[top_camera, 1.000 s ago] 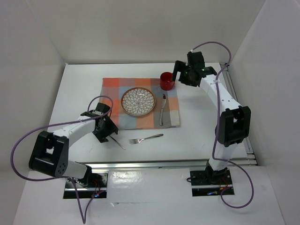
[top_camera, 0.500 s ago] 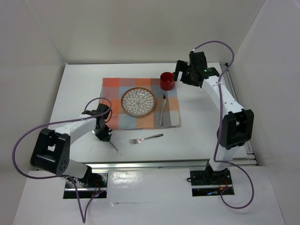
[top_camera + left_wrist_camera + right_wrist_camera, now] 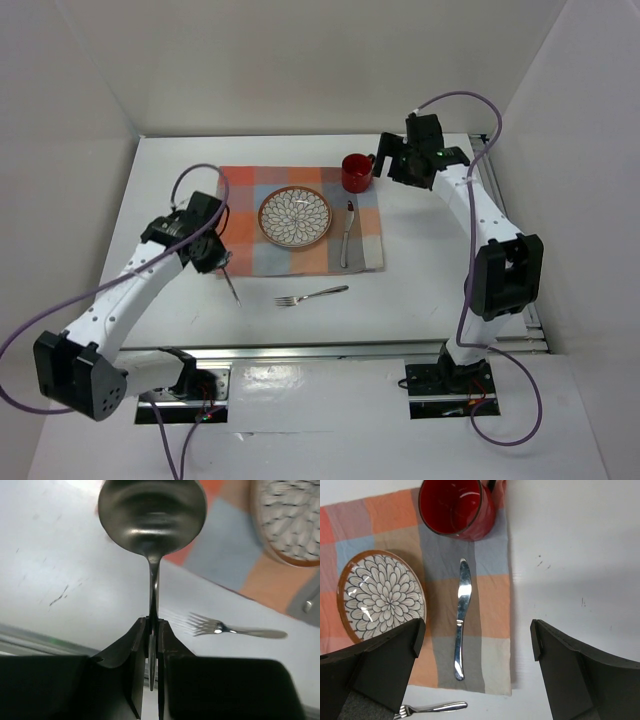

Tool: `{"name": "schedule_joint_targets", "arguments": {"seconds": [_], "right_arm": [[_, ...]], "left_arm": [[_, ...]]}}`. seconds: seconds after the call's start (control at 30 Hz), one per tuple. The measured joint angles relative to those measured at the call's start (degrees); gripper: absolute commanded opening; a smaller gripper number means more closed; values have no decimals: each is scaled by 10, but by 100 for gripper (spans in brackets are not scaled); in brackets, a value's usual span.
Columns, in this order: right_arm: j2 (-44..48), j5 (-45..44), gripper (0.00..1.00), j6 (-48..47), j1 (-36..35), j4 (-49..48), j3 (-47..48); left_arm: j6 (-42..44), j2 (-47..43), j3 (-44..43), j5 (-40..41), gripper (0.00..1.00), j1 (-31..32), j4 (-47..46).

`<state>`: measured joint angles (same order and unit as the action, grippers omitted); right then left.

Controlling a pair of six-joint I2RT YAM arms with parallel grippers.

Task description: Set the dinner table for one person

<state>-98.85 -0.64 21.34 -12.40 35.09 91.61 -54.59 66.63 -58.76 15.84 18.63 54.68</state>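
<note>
- The cloth point(image 3: 240, 195) lies on the dinner table point(image 3: 420, 300), in its middle and toward the far side.
- The plate point(image 3: 296, 216) sits on the cloth, about at its centre.
- The knife point(image 3: 347, 235) lies on the cloth just right of the plate, running from near to far.
- The mug point(image 3: 357, 172) stands on the cloth's far right corner, behind the knife.
- The fork point(image 3: 312, 295) lies on the bare table just in front of the cloth's near edge, tines to the left.
- The spoon point(image 3: 151, 515) is pinched in the left gripper point(image 3: 151, 630) above the table, off the cloth's near left corner, left of the fork.
- The right gripper point(image 3: 388, 160) is just right of the mug.
</note>
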Motion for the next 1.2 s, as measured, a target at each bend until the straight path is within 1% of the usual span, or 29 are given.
{"name": "schedule_joint_targets", "arguments": {"seconds": [0.13, 0.27, 0.37, 0.43, 0.5, 0.57, 0.73, 0.9, 1.03, 1.2], "right_arm": [[5, 2, 100, 0, 1, -1, -33], [36, 23, 100, 4, 18, 5, -109], [95, 48, 100, 16, 56, 11, -186], [151, 56, 100, 26, 83, 23, -231], [210, 57, 100, 36, 100, 34, -259], [256, 56, 100, 46, 103, 40, -271], [321, 41, 100, 64, 108, 49, -280], [335, 30, 100, 74, 113, 55, -299], [332, 29, 100, 76, 114, 61, -301], [331, 29, 100, 76, 114, 61, -301]], "left_arm": [[55, 94, -134, -10, 0, 50, -9], [96, 235, -273, -52, 0, 114, -25], [111, 342, -370, -96, 0, 151, -42], [113, 410, -429, -126, 0, 169, -55], [112, 471, -477, -156, 0, 184, -66], [109, 521, -518, -181, 0, 192, -70], [105, 627, -608, -217, 0, 206, -77], [93, 708, -681, -223, 0, 213, -84], [79, 742, -697, -220, 0, 215, -90], [67, 759, -698, -209, 0, 215, -97]]}}
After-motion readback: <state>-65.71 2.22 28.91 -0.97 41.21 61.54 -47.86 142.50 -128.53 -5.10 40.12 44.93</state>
